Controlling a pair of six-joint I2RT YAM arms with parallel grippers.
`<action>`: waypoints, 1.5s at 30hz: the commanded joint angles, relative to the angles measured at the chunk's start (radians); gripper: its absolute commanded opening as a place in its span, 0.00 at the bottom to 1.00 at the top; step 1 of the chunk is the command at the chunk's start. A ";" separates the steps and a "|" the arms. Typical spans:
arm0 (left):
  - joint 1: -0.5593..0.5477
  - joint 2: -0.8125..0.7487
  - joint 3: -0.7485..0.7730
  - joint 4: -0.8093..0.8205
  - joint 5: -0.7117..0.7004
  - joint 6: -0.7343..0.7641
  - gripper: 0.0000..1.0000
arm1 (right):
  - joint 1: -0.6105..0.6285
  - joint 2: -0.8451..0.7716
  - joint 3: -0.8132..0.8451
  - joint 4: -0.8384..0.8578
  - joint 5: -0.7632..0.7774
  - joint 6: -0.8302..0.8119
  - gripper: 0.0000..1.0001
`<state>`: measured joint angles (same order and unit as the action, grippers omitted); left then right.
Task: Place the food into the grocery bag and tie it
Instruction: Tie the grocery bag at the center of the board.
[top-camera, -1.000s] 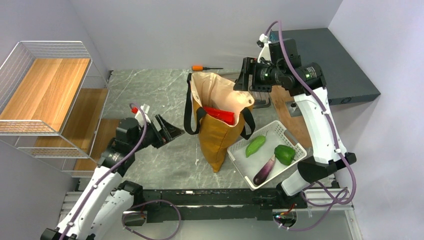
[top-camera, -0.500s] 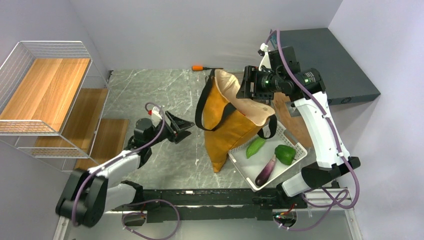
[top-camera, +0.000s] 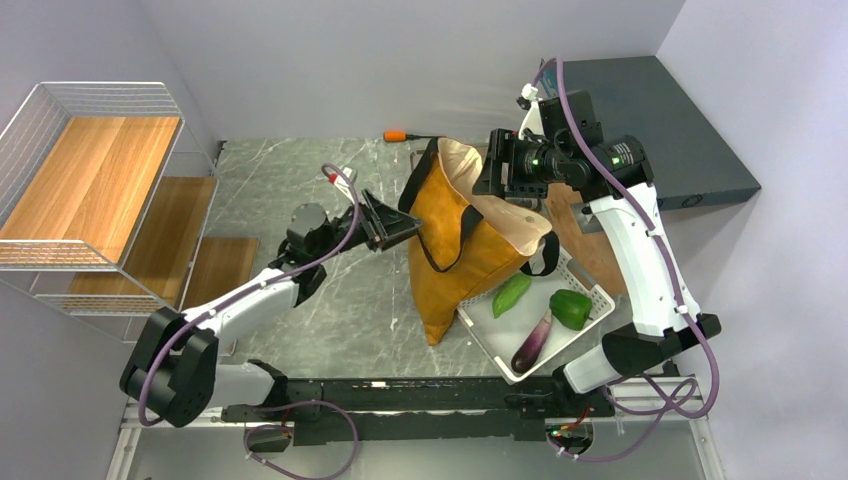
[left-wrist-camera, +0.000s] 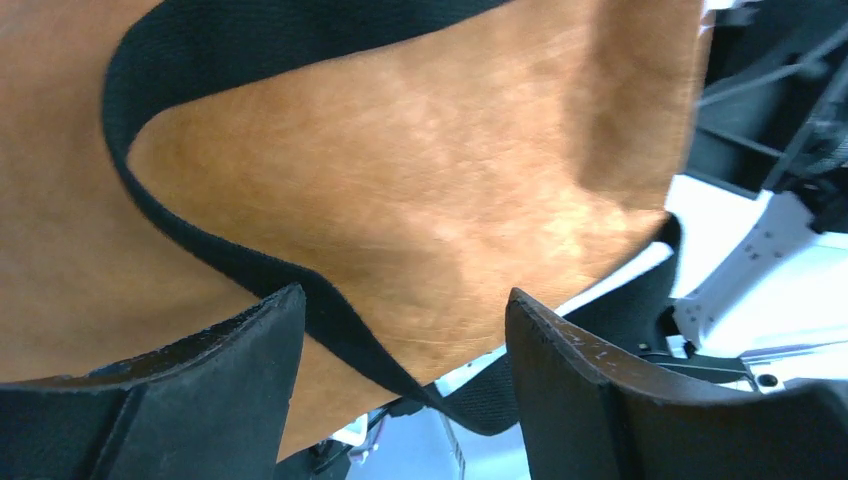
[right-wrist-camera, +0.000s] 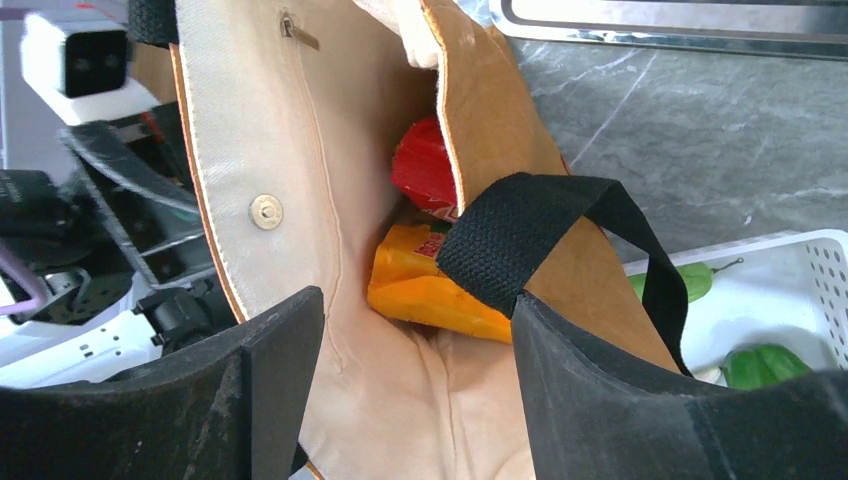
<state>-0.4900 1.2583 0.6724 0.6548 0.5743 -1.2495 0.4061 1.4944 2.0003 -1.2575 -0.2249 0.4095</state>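
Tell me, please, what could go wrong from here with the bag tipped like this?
1. The grocery bag leans over the white basket with its mouth tipped, so the red packet and yellow packet inside could slide out.
2. The left pincer stands open around the black strap, close against the bag's side. When it closes, it might pinch fabric too, or lose the strap.

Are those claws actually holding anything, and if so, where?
Nothing looks clamped. The left gripper has open jaws straddling the black strap of the bag; the right gripper has open jaws straddling the bag's top edge.
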 joint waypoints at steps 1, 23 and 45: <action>-0.029 0.023 -0.009 -0.054 -0.047 0.034 0.76 | -0.001 0.004 0.060 0.033 -0.036 0.010 0.70; -0.068 0.084 0.086 -0.212 -0.087 0.089 0.42 | -0.001 0.003 0.047 0.047 -0.062 0.013 0.68; 0.304 -0.261 0.699 -1.244 -0.084 0.486 0.00 | 0.000 -0.032 0.015 0.106 -0.004 0.078 0.70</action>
<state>-0.2684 0.9764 1.2015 -0.2996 0.4484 -0.9524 0.4053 1.5036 2.0171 -1.2182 -0.2481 0.4541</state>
